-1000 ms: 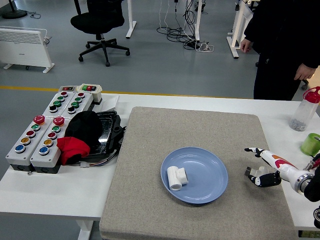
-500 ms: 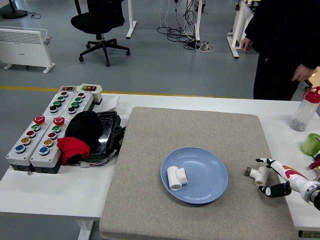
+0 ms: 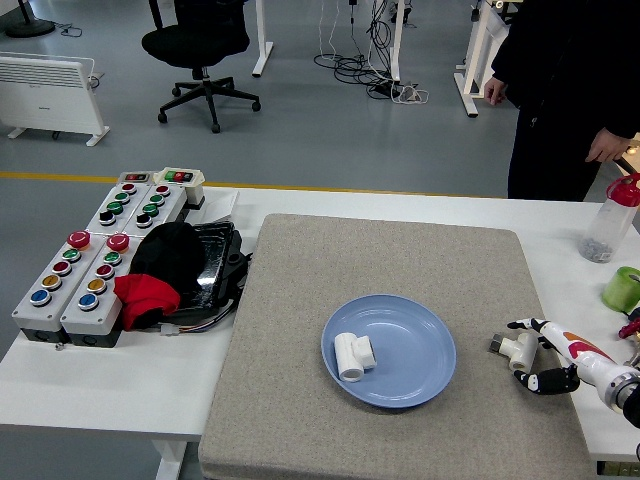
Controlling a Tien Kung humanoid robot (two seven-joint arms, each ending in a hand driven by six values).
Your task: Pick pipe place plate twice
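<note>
Now the pipe (image 3: 518,349) lies between open fingers (image 3: 522,325) — ungrasped.

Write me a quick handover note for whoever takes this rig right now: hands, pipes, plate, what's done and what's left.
Right hand: open beside the second pipe fitting on the grey mat, not gripping it.
Left hand: out of view.
Done: one white pipe fitting lies on the blue plate.
Left: grasp the second fitting, right of the plate, and place it on the plate.
A person stands at the far right.

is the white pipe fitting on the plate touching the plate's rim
Apart. The head view shows the white pipe fitting lying inside the blue plate, with a strip of blue visible between it and the rim.
</note>
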